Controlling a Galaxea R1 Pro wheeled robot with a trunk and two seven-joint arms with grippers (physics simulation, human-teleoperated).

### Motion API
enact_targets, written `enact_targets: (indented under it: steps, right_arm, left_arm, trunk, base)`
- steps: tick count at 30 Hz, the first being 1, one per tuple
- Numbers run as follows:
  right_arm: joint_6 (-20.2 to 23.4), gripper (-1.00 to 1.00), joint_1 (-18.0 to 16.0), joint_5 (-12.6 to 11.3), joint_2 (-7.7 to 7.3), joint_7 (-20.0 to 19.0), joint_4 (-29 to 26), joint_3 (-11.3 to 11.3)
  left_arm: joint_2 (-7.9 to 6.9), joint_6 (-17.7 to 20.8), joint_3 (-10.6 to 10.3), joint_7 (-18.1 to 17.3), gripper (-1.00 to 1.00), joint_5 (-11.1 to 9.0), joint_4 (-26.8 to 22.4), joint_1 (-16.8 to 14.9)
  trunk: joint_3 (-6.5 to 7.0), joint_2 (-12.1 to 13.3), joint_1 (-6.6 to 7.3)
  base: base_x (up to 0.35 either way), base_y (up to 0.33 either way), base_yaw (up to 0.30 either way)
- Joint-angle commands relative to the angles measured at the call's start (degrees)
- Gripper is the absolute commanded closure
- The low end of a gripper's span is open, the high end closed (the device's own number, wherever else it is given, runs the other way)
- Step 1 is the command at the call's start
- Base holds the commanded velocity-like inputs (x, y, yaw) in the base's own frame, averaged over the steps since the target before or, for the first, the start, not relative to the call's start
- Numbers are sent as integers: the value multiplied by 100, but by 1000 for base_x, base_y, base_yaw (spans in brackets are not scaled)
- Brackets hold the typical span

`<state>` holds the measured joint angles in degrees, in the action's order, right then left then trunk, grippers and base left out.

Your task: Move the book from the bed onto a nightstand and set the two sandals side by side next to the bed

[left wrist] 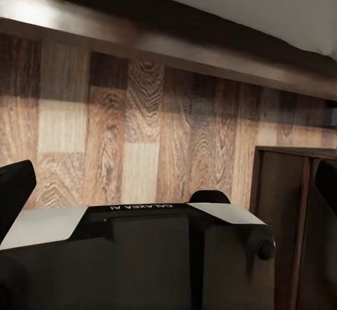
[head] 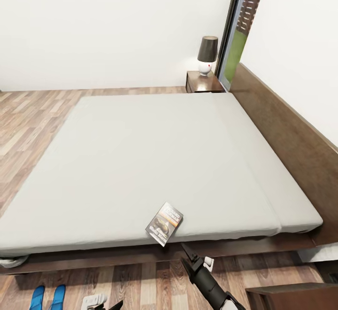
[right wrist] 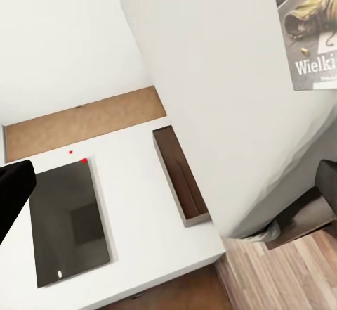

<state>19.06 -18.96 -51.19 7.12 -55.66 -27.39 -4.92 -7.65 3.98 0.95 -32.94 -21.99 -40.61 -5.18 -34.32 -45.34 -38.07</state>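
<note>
the thin black-covered paperback book [head: 164, 223] lies flat on the pale grey-beige mattress of the large dark-framed bed [head: 141, 160], at its near edge toward 5 o'clock, one corner overhanging. the two bright-blue flat sandals [head: 47, 297] rest side by side on the wood-plank floor [head: 28, 117] at 7 o'clock. the black right gripper [head: 188, 252] points up at the book from just below it; its jaws stand wide apart, holding nothing. the left gripper [head: 114, 306] sits at 6 o'clock, its fingertips spread and empty. a far dark-brown nightstand [head: 203, 83] carries a lamp [head: 207, 55] at 1 o'clock.
</note>
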Motion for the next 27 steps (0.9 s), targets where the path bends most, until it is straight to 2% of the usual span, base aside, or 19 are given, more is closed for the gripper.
enact_targets:
  steps: [1, 10, 22, 24, 25, 27]
  right_arm:
    - [54, -100, -2, -14, 6, -15, 3, -26]
    - [54, -100, -2, -14, 8, -14, -3, -26]
    - [65, -100, -2, 29, 8, -10, -9, 18]
    - [68, -100, -2, 44, 8, -1, -10, 137]
    - [67, -100, -6, 56, 8, 10, -11, 434]
    - [62, -100, -8, 61, 8, 18, -8, 654]
  left_arm:
    - [0, 42, 5, -26, -100, -51, 0, -1]
    - [0, 42, 2, -19, -100, -51, 0, -5]
    - [0, 42, 2, -19, -100, -51, 0, -3]
    - [0, 42, 2, -19, -100, -51, 0, -2]
    - [0, 42, 2, -19, -100, -51, 0, -4]
    - [0, 42, 2, -19, -100, -51, 0, -4]
  trunk:
    - [-5, -4, -1]
    - [-5, -4, -1]
    - [-5, -4, -1]
    - [-5, -4, -1]
    - [-5, -4, -1]
    - [-5, -4, -1]
  base:
    - [17, 22, 0]
    - [122, 4, 0]
    - [12, 0, 0]
    - [0, 0, 0]
    - [0, 0, 0]
    - [0, 0, 0]
